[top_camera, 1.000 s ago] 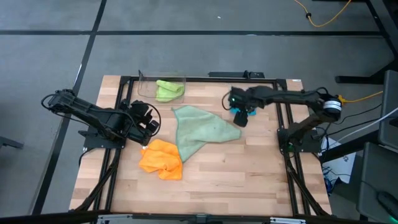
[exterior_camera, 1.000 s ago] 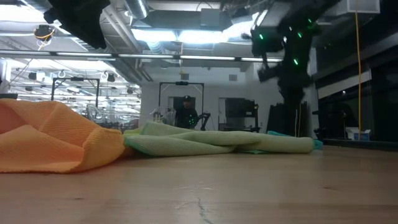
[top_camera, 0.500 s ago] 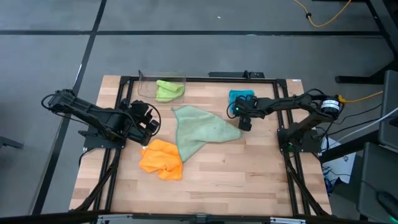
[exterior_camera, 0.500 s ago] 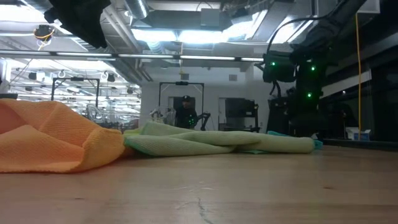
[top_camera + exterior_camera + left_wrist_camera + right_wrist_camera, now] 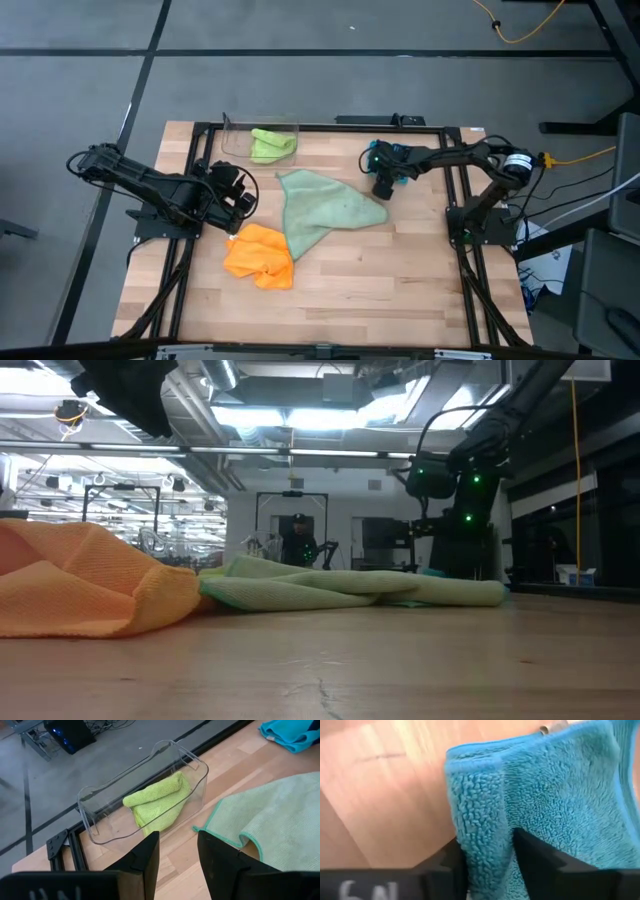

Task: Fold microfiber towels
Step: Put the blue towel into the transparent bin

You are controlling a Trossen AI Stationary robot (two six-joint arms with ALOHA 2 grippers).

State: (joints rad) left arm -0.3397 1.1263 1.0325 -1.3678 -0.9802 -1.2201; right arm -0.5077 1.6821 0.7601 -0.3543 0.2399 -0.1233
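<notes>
Microfiber towels are counted as four: a lime one (image 5: 272, 144) lies folded in the clear bin (image 5: 228, 143) at eleven o'clock, while the sage one (image 5: 320, 208) at centre and the orange one (image 5: 260, 256) at seven o'clock lie unfolded. The teal one (image 5: 545, 795), at one o'clock, sits between the right gripper's (image 5: 383, 186) fingers, not yet pinched. The left gripper (image 5: 177, 851) waits at nine o'clock, parted and empty.

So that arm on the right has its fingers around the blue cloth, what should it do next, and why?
Probably finish closing and lift. The right gripper has a fold of the blue cloth between its fingers, at the table's far side, away from the bare wood where it could be spread.
</notes>
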